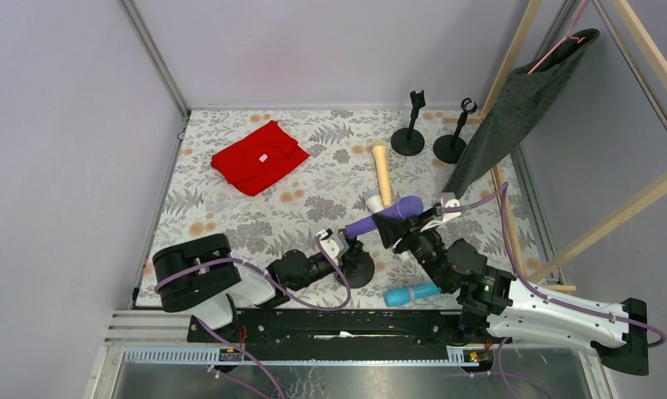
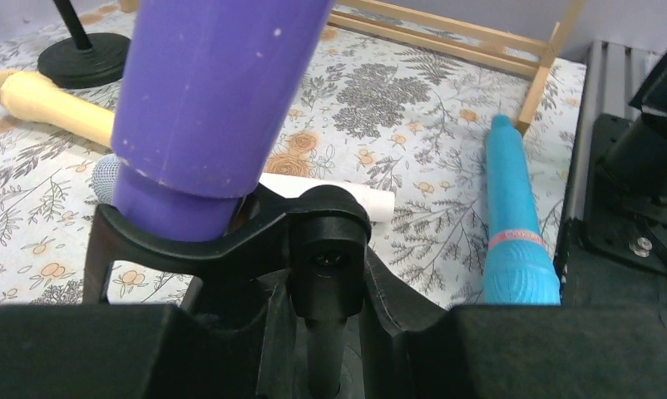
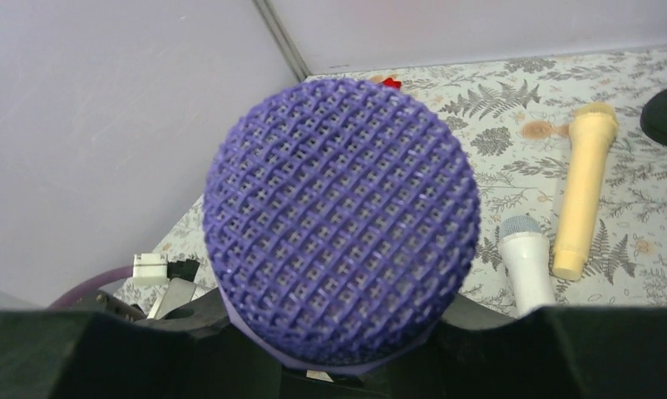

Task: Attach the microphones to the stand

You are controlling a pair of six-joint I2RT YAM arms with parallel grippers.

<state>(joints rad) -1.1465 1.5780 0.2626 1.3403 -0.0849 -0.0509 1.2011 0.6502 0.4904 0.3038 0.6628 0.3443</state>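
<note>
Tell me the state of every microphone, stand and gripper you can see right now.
purple microphone: gripped by right gripper, tail in the near stand's clip.
near stand: gripped by left gripper.
white microphone: lying loose, unattached.
cream-yellow microphone: lying loose, unattached.
light blue microphone: lying loose, unattached.
far left stand: upright, clip empty.
far right stand: upright, clip empty.

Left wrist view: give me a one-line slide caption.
The purple microphone meets the stand clip; cream microphone, white microphone and blue microphone lie on the flowered table behind.
</note>
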